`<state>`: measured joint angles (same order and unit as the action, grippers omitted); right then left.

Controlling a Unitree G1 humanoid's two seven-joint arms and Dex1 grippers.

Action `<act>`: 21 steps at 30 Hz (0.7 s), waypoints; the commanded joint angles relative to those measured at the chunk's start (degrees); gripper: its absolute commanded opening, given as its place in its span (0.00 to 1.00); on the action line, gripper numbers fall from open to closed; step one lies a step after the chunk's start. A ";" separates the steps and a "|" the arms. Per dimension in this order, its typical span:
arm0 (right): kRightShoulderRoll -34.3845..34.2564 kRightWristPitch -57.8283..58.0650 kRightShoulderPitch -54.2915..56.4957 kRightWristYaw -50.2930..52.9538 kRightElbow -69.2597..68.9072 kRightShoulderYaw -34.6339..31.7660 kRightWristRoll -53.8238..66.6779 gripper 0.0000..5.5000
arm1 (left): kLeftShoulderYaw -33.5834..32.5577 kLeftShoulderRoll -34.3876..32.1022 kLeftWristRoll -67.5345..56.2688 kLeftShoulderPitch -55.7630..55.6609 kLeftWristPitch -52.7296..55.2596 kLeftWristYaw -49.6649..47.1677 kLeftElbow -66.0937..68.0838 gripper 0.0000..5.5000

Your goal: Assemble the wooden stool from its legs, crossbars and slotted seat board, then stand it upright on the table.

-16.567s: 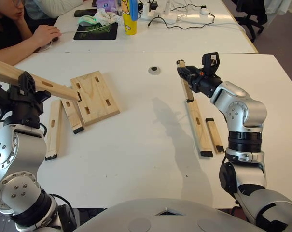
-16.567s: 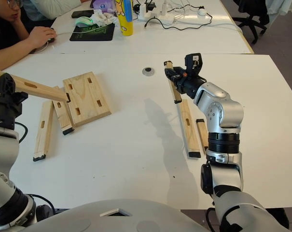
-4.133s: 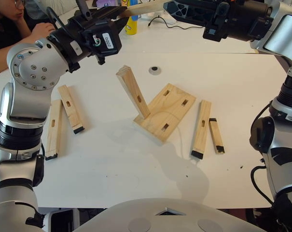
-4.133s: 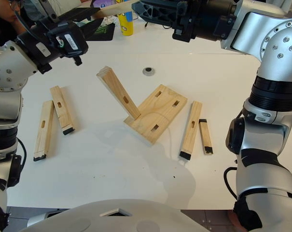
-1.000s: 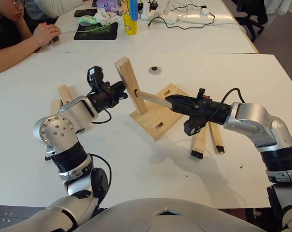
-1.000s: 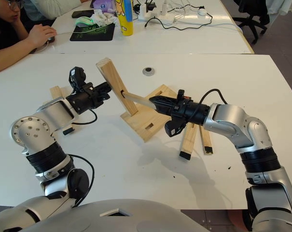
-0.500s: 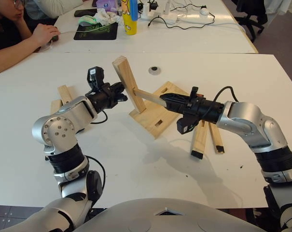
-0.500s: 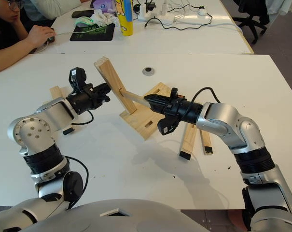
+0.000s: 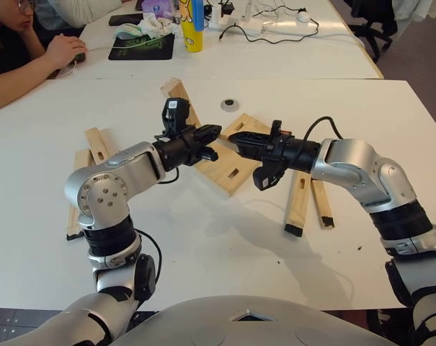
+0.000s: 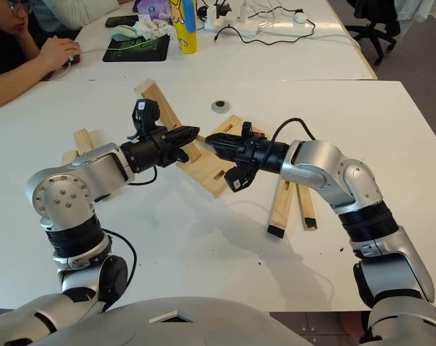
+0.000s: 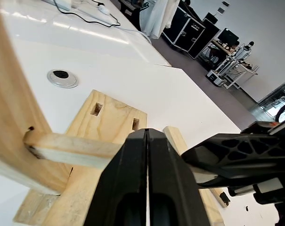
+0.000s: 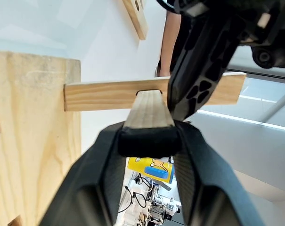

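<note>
While right end effector [image 9: 236,140] clamps the socketed crossbar [image 11: 67,149] and left end effector [image 9: 212,131] beside it is closed empty, you've three legs [image 9: 298,202] to fit.

place: an office-like lab where i run my rig.
desks: white tables [image 9: 203,245], one with a cable grommet [image 9: 230,105].
behind: power strip [image 9: 275,16], mouse pad [image 9: 142,49], office chair [image 9: 372,21].
beyond: black equipment cases [image 11: 187,35].

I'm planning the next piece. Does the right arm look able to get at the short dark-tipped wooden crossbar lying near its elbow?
Probably not yet: the right pincer is shut on the pale wooden crossbar plugged into the tilted wooden leg. Nothing covers the short crossbar on the white table.
</note>
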<state>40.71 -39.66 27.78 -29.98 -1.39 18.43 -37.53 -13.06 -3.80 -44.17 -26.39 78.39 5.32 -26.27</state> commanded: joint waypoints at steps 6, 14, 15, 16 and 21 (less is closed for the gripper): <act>1.40 -0.95 1.55 -0.82 2.55 0.30 0.76 0.24 | -1.49 -0.26 0.21 1.71 -0.57 -1.36 -2.87 0.00; 0.88 -0.23 1.60 -0.77 3.42 0.32 1.12 0.31 | -5.13 3.03 -3.50 -3.17 0.41 -4.65 -6.72 0.00; 0.79 -0.17 1.43 -0.70 3.19 0.28 1.29 0.33 | -5.40 3.03 -3.66 -3.43 0.50 -4.93 -6.82 0.00; 0.70 -0.07 1.23 -0.62 2.91 0.24 1.44 0.35 | -5.59 2.94 -3.83 -3.55 0.58 -5.19 -6.84 0.00; 0.42 0.81 0.84 -0.05 2.24 -0.17 1.63 0.43 | -6.11 2.47 -4.03 -3.63 0.38 -6.13 -6.55 0.00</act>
<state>41.17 -39.31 28.81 -30.03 1.62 18.53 -36.13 -18.90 -0.84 -47.84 -29.14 78.36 -0.05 -32.49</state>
